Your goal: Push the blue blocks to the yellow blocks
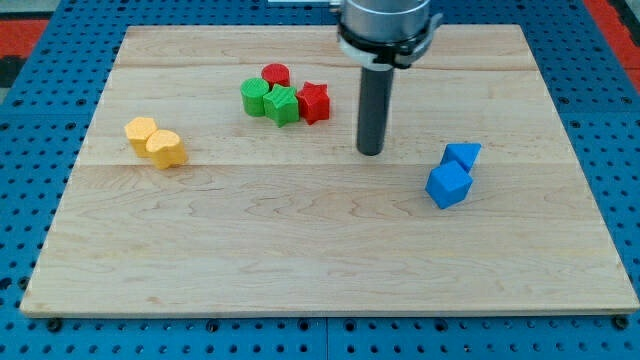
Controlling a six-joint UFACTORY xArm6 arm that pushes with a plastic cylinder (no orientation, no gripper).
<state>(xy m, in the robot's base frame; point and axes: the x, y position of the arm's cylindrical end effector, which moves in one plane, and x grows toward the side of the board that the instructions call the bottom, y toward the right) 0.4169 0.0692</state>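
1. Take the wooden board (300,270) as your landmark: a pale plank surface lying on a blue perforated table (25,150), and every block sits on it.
2. Your arm carries no hand at all, so there is nothing to open or close; it ends in a dark rod, and my tip (371,152) rests on the board a little to the view's right of the board's middle, touching no block.
3. You have two blue blocks toward the board's right edge: a blue cube (448,185), and a blue triangular block (463,156) just above it and touching it. Both lie to the view's right of my tip, apart from it.
4. The two yellow blocks sit near the board's left edge, well apart from the blue pair: one yellow block (141,132) and a second yellow block (166,149) pressed against its lower right side. Their exact shapes are hard to make out.
5. Toward the board's top middle you see a tight cluster: a red cylinder (276,75), a green cylinder (255,97), a green block (282,104) and a red star-like block (314,102), all to the view's left of the rod.
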